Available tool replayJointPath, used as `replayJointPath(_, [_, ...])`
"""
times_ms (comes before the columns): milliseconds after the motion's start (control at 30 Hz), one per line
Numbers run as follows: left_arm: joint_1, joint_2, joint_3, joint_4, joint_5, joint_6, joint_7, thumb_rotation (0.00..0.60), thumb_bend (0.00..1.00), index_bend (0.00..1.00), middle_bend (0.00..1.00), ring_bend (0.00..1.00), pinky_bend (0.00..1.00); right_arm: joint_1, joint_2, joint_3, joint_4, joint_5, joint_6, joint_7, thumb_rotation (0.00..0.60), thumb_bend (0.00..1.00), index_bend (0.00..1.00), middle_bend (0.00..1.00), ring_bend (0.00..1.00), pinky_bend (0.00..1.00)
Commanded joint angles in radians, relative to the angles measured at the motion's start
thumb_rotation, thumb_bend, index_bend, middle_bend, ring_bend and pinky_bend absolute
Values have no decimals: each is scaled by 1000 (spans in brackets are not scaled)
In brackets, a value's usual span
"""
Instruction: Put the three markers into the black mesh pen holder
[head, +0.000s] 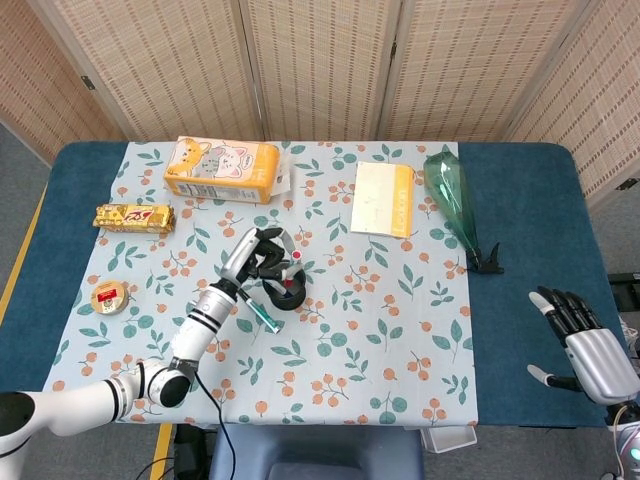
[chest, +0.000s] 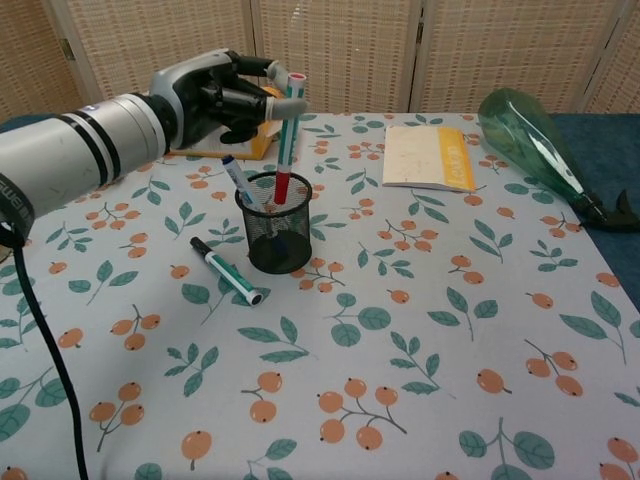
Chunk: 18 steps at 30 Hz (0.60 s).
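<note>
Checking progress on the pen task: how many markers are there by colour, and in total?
Red marker, held by the left hand with its tip inside the black mesh pen holder: 1
Blue marker, in the holder: 1
Green marker, lying on the table: 1
Total: 3

The black mesh pen holder (chest: 274, 235) sits upright a bit left of the tablecloth's middle. A blue-capped marker (chest: 238, 181) leans inside against its left rim. A red marker (chest: 286, 150) stands nearly upright with its lower end inside the rim. A green marker (chest: 226, 271) lies flat just left of the holder.
</note>
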Motion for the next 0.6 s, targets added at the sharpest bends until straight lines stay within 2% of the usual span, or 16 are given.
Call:
replayJointPath(33, [14,-18,20,34,51,-3,-33,600,333,619,1000,926,959,-2,-1,1,-1,1,3,-2,600,127,3,0,1,0])
replayJointPath(333, [31,-22,56,79,175,17,-117,600,261,306,1000,894,940,-7,-1,2,-3,0,10,-6,600,126,3,0,1,0])
replayJointPath(400, [39,-14,56,68,189,33,-123,600,255,278,1000,892,939,-8,-2,2,-3,-2,12,-8,600,126,3,0,1,0])
replayJointPath(500, [67,19,53,18,222,101,-116,600,254,295,1000,892,938,-7,-2,-1,-1,-8,10,-11,600,126,4,0,0,0])
replayJointPath(600, [133,101,86,-76,313,250,21,600,254,346,1000,892,938,-7,-2,-3,-2,-15,12,-14,600,126,3,0,0,0])
